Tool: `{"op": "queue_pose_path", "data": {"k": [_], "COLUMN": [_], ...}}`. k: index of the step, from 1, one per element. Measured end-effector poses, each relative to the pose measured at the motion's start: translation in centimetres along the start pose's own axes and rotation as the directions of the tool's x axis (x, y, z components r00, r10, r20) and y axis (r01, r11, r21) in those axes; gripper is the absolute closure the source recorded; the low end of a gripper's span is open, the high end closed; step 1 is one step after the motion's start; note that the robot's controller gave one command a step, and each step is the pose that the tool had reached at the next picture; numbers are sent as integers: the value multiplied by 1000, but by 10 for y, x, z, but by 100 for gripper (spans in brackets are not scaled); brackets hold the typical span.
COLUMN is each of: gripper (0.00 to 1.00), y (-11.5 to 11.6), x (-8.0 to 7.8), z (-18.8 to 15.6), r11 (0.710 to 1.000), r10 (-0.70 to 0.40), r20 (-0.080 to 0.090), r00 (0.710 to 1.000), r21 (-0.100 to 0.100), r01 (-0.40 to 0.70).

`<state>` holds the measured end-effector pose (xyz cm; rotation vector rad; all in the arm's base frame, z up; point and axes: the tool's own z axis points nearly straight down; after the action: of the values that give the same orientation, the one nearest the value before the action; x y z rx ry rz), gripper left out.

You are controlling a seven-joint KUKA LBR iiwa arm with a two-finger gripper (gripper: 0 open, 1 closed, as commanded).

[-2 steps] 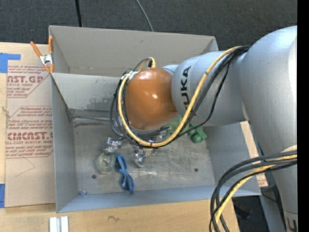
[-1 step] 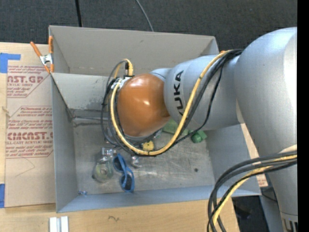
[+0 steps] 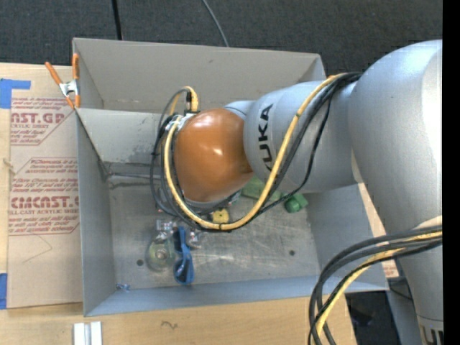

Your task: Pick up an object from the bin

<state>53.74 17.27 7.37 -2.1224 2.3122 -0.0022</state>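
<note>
While the silver arm reaches in from the right, you find its gripper low over the front-left part of the grey metal bin, tucked under the orange domed wrist cover and a loop of yellow and black cables. Whether that hand is wide, narrow or closed on anything, you cannot tell; the cover and cables hide too much. Nearest to it is a narrow blue plastic piece, lying on the bin floor directly below the gripper's metal parts and running toward the front wall; contact between them cannot be judged. Just beside it, to the left, sits a clear rounded glassy object. A small yellow piece lies under the cover's lower edge. Two green plastic pieces lie farther right, close against the arm.
</note>
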Motion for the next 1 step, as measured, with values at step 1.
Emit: {"op": "queue_pose_path", "data": {"k": [1], "gripper": [100], "y": [-10], "x": [2], "z": [-150], "r11": [991], "r10": [-133], "r20": [4], "r00": [991], "r21": [5], "r01": [133]}}
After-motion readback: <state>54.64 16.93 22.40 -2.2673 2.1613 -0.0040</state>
